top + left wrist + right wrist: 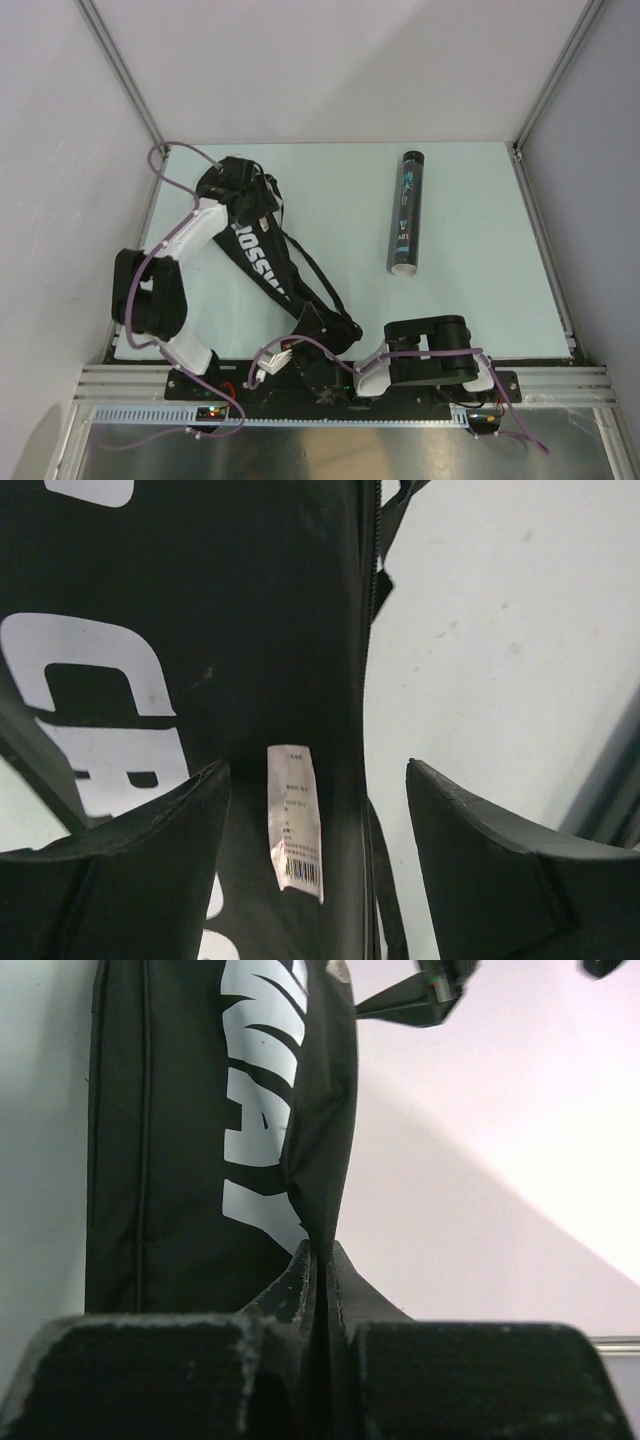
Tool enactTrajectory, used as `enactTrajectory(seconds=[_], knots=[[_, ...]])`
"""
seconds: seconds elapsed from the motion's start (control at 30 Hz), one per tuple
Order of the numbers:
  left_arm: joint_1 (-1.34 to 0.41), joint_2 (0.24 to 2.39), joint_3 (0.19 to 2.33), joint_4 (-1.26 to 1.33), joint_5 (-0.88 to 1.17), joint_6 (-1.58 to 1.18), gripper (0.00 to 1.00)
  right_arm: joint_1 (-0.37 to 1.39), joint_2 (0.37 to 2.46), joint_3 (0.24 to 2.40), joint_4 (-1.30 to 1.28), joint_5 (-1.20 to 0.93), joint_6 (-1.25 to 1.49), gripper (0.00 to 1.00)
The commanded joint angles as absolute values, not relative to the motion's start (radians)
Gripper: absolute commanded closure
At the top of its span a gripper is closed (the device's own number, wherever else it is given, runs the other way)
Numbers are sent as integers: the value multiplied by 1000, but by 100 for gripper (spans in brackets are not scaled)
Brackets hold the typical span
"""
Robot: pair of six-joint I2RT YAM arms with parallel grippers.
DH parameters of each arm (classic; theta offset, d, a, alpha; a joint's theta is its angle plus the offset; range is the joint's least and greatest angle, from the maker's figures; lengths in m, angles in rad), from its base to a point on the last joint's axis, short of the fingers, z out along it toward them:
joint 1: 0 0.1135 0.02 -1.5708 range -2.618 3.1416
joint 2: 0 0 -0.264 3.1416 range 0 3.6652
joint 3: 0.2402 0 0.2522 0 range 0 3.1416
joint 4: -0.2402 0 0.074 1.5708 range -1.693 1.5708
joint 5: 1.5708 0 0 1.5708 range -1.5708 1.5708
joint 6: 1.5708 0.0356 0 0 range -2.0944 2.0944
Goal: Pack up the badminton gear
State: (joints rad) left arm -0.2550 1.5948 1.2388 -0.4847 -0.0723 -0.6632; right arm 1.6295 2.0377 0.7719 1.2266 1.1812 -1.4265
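Nearest us, at the table's (470,280) front edge, our right gripper (318,1265) is pinched tight on a fold of black fabric at the near end of the racket bag (262,268). From there the bag runs diagonally away to the left, white lettering up, its straps (318,272) trailing loosely on its right side. At the bag's far end our left gripper (315,770) hangs over it with the jaws spread wide and nothing between them; below the gap we see a small white label (295,820) on the bag. Farther right, well apart from the bag, the black tube (407,212) lies flat on the table, its black cap pointing away.
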Motion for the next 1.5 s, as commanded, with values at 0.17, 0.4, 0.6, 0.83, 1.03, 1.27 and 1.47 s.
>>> enactTrajectory(seconds=[0.17, 0.4, 0.6, 0.83, 1.03, 1.27, 1.47], knots=[[-282, 1766, 1324, -524, -39, -615, 30, 1666, 2045, 811, 1491, 1215, -1502, 100], [-280, 1766, 1322, -528, -26, -567, 83, 1670, 2038, 805, 1494, 1219, -1467, 100], [-258, 1684, 1311, -529, -24, -557, 100, 1638, 2016, 800, 1494, 1230, -1380, 100], [-247, 1497, 1245, -468, 17, -596, 100, 1561, 2002, 786, 1492, 1257, -1184, 70], [-247, 1304, 1079, -315, 5, -635, 100, 1495, 1969, 787, 1475, 1251, -1034, 46], [-242, 1176, 922, -197, 5, -659, 100, 1415, 1841, 794, 1186, 1174, -637, 19], [-225, 1125, 855, -172, 25, -647, 100, 1389, 1618, 837, 692, 919, -218, 14]])
